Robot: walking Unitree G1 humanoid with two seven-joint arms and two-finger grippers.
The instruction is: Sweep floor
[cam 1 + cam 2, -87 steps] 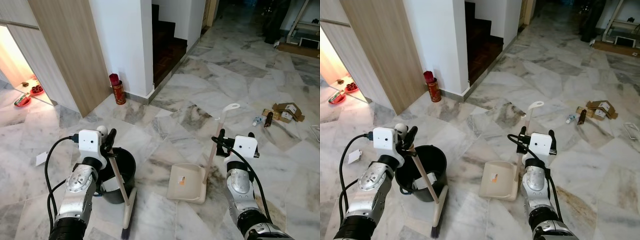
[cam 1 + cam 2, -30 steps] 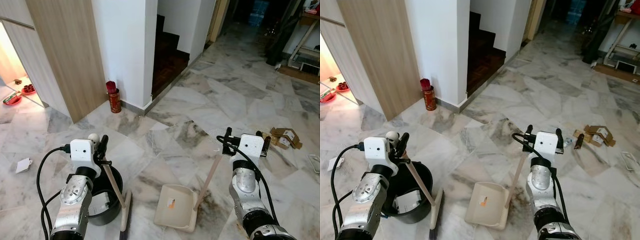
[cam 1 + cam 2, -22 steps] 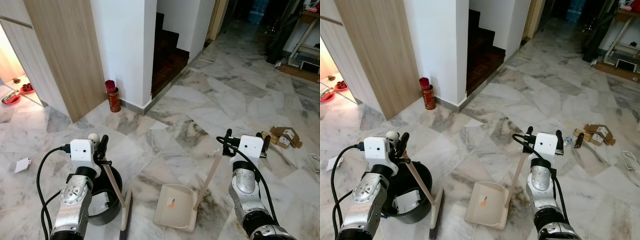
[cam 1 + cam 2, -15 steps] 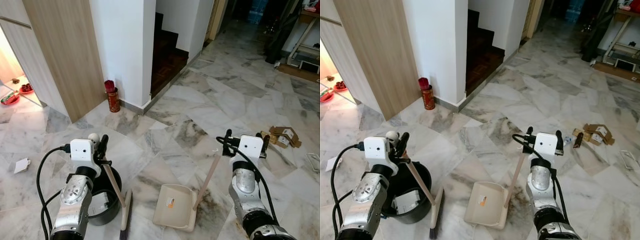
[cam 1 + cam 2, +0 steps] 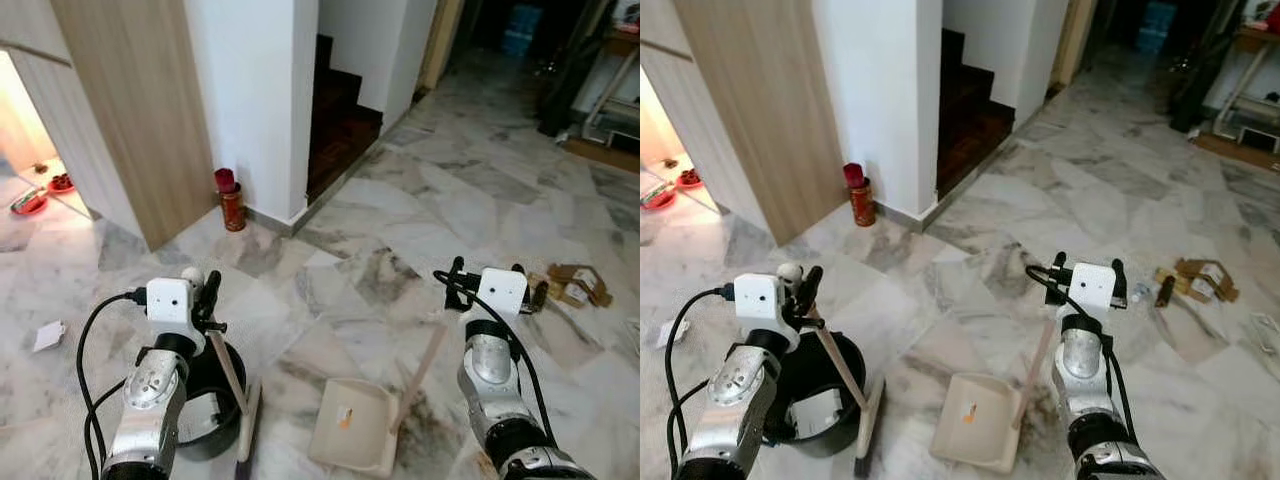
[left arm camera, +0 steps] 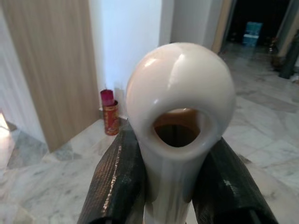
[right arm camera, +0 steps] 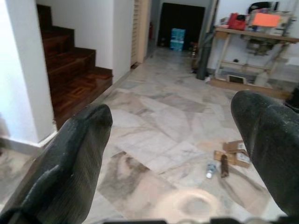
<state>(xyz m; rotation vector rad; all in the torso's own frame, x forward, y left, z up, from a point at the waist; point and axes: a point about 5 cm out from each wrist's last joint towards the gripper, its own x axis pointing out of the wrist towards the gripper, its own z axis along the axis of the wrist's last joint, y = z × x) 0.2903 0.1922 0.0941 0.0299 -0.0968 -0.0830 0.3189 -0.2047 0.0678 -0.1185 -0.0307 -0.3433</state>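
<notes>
Pincer [image 6: 168, 186] fingers clamp broom handle [image 6: 180, 116].

A red canister [image 5: 231, 201] stands against the white pillar [image 5: 257, 100], beside the dark wooden stairs [image 7: 74, 88]. A wood-grain panel [image 5: 130, 110] flanks the pillar. Red dishes [image 5: 45, 193] sit in a lit alcove. A blue box [image 7: 177, 38] stands down the dark hallway.

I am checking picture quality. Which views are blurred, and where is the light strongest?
Left eye view: slightly motion-blurred, brightest at the lit alcove. Left wrist view: broom handle close, soft, glossy highlight. Right wrist view: fingers out of focus, floor sharper.
</notes>
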